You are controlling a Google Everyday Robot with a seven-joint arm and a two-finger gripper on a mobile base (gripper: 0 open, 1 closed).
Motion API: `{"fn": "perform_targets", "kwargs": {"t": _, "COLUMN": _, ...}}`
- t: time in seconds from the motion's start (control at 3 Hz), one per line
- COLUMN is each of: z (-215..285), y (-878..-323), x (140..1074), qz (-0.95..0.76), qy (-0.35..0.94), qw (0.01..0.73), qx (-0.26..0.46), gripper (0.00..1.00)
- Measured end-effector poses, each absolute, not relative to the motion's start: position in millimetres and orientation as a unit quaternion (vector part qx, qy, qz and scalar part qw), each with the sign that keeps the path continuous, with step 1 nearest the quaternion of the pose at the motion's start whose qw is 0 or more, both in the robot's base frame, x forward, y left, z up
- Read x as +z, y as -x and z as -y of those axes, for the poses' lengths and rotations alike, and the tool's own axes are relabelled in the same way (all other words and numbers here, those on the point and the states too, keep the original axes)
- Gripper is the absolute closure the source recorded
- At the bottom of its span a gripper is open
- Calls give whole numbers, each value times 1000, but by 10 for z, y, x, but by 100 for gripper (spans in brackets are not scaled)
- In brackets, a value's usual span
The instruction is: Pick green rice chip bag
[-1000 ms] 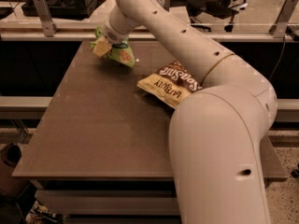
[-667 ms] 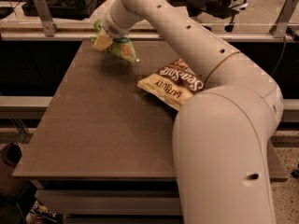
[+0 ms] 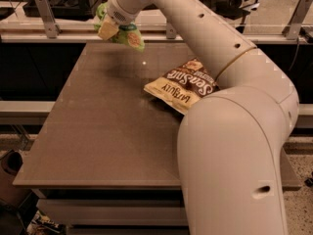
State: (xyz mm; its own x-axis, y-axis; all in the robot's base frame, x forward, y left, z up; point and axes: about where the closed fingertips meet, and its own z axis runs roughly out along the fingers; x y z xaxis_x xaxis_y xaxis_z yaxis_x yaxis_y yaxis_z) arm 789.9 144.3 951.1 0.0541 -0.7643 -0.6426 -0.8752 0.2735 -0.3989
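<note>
Camera view: the gripper point(image 3: 110, 28) is hanging at the far left, over the table's far edge, its fingers clamping tight on the green rice chip bag point(image 3: 130, 36). The bag is riding higher than a second ago, dangling clear of the table point(image 3: 93, 131) and casting a shadow beneath; the lift looks under way, the pick nearly done. Yellow-and-brown chip bag point(image 3: 182, 88) is lying well apart, right. Rail point(image 3: 63, 27) is running just behind; free room is lying upward and nearer.
</note>
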Motion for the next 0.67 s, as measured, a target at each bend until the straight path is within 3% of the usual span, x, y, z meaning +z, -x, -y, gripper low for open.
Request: {"fn": "perform_targets", "kwargs": {"t": 0.67, "z": -1202, "y": -7900, "x": 9964, "qz": -675, "qy": 595, "qw": 434, "qx": 51, "gripper": 100}}
